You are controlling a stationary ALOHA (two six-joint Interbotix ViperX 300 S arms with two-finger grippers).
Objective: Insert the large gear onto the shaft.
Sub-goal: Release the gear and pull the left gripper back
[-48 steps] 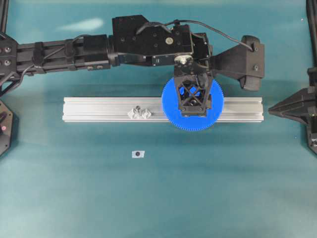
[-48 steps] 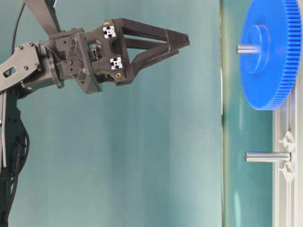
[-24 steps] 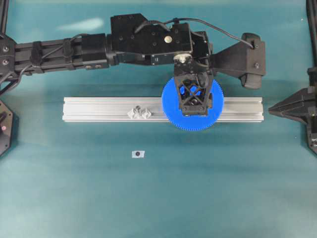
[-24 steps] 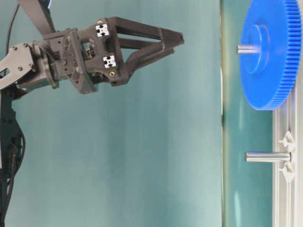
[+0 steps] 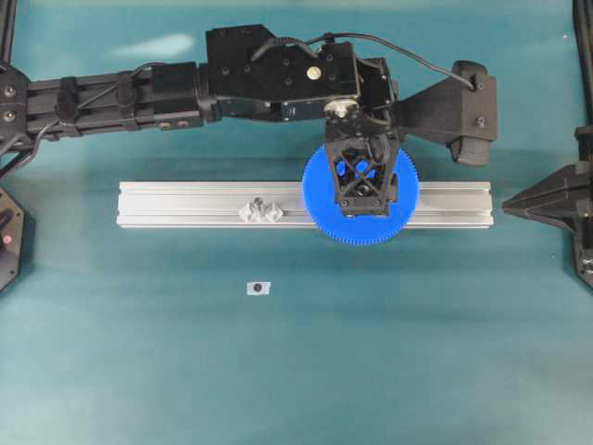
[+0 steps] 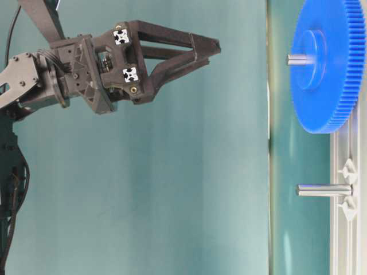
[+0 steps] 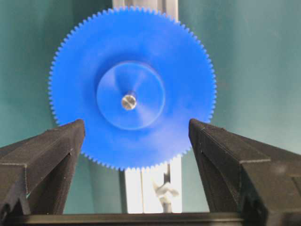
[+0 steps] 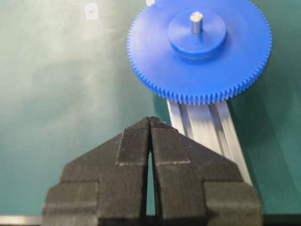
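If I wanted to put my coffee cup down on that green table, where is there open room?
The widest bare stretch is the near half of the table, below the aluminium rail, holding only a small tag. It is crowded around the large gear on its shaft, where the left claw and arm hover. The right claw waits past the rail's end.

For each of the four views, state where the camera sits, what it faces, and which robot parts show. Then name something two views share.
Overhead: looks straight down on rail; both arms show.
Table-level: side-on, rotated; left tool above large gear.
Left wrist: looks down between open fingers at gear.
Right wrist: behind shut right tool, facing gear.
Shared: all show gear seated on shaft.
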